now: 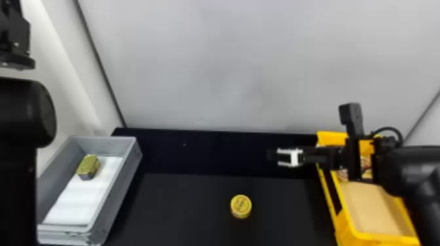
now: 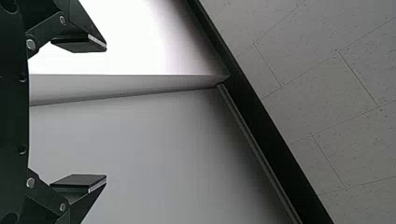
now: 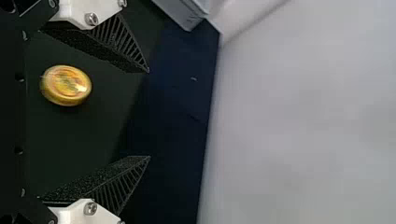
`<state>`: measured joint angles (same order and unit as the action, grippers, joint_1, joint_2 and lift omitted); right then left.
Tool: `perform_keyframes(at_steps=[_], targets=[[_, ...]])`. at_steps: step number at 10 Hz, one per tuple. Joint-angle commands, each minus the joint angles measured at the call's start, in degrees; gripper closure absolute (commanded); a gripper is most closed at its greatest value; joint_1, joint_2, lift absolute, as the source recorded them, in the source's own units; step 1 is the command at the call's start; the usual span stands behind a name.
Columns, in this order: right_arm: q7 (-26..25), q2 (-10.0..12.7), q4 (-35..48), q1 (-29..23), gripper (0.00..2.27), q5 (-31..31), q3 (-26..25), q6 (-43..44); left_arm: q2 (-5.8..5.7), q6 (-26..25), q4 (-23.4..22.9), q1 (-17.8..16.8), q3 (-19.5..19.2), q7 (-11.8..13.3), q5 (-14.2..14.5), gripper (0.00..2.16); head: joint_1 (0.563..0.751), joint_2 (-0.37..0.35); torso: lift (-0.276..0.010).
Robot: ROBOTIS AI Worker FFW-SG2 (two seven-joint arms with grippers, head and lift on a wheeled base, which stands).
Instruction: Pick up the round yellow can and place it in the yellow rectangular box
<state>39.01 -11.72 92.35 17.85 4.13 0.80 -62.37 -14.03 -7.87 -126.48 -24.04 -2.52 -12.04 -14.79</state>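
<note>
One round yellow can (image 1: 241,206) sits on the surface (image 1: 183,209) between the gray bin (image 1: 123,183) and the yellow box (image 1: 344,225). My right gripper (image 1: 273,154) hovers beyond it, jaws spread; my raised left gripper's (image 1: 14,39) jaws stand apart too.

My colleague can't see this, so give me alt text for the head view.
A round yellow can rests on a black table, the robot's empty right claw hovering beyond it and to the right. A yellow rectangular box stands at right; at left, a gray bin holds a small gold block, near the left arm.
</note>
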Motion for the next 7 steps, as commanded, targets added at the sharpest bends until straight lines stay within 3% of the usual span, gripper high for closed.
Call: perform_keyframes(at_steps=[1, 4, 7], targets=[[5.3, 1.0, -3.8, -1.6, 0.14, -7.6, 1.8, 1.3, 1.45, 0.7, 0.5, 0.6, 0.0, 0.0, 0.5, 0.26, 0.663, 0.054, -0.010], [13.2, 3.0, -9.6, -1.8, 0.14, -16.7, 4.5, 6.7, 3.65, 1.8, 1.2, 0.9, 0.4, 0.0, 0.7, 0.26, 0.663, 0.054, -0.010], [18.3, 6.5, -19.4, 0.8, 0.13, -26.9, 6.1, 14.1, 3.65, 2.3, 1.6, 0.8, 0.7, 0.0, 0.9, 0.26, 0.663, 0.054, -0.010]])
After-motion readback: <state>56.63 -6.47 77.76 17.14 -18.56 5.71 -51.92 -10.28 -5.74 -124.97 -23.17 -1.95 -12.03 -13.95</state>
